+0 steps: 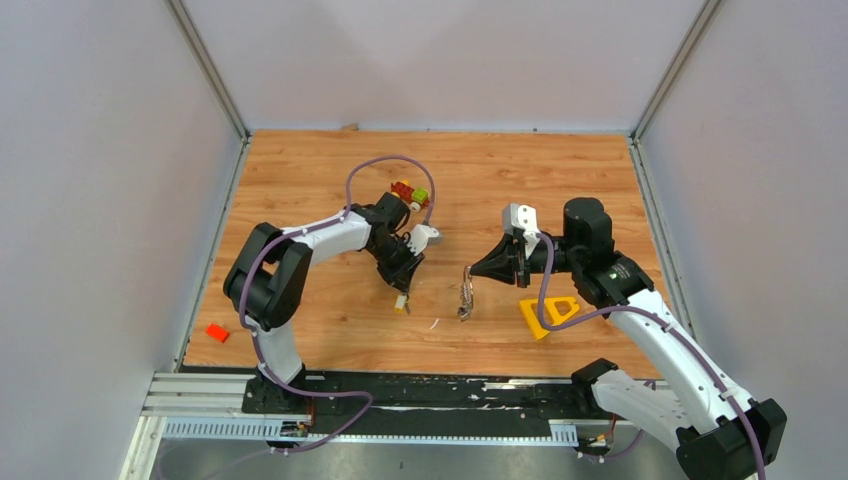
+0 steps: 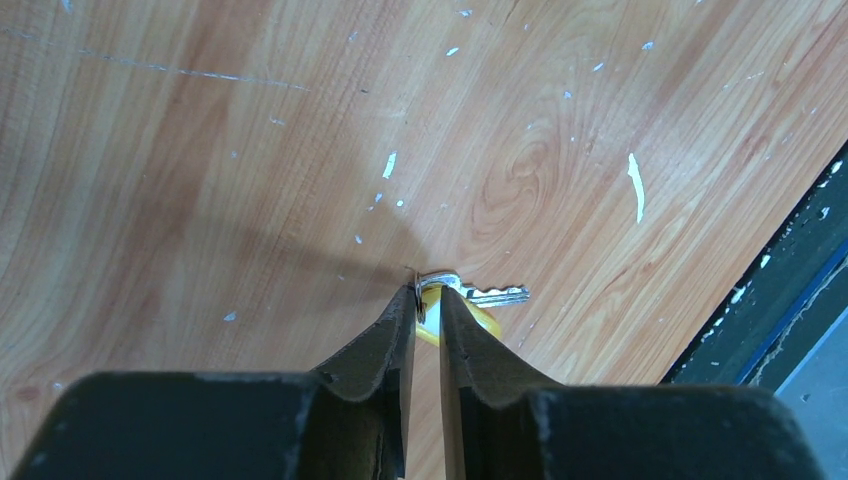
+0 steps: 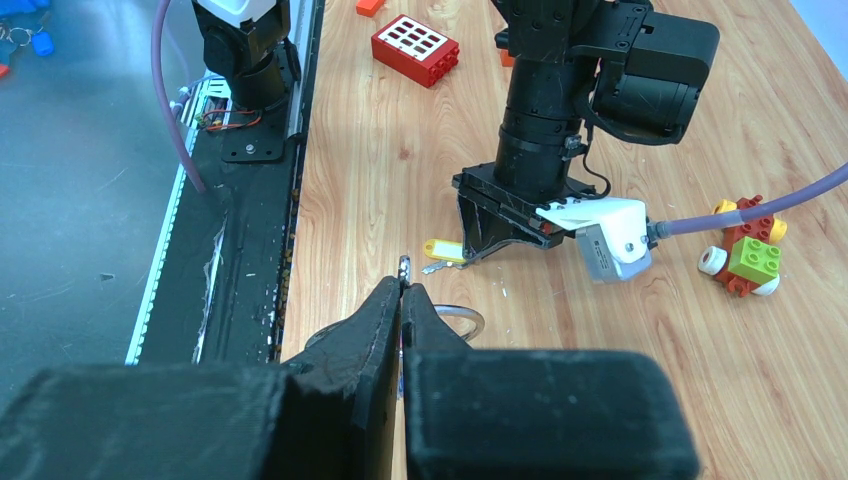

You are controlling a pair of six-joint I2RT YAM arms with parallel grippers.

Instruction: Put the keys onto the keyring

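Note:
My left gripper is closing on a small silver key with a pale yellow tag, just above the wood, pointing right. In the right wrist view this key shows at the left gripper's tips. My right gripper is shut on a thin piece of silver metal, the keyring's edge. A loop of the keyring shows behind its right finger. Other keys hang from it. The two grippers face each other, a short gap apart.
A red-green-yellow toy car stands behind the left gripper. A yellow plastic triangle lies under the right arm. A red brick lies at the table's front left. The black rail runs along the near edge.

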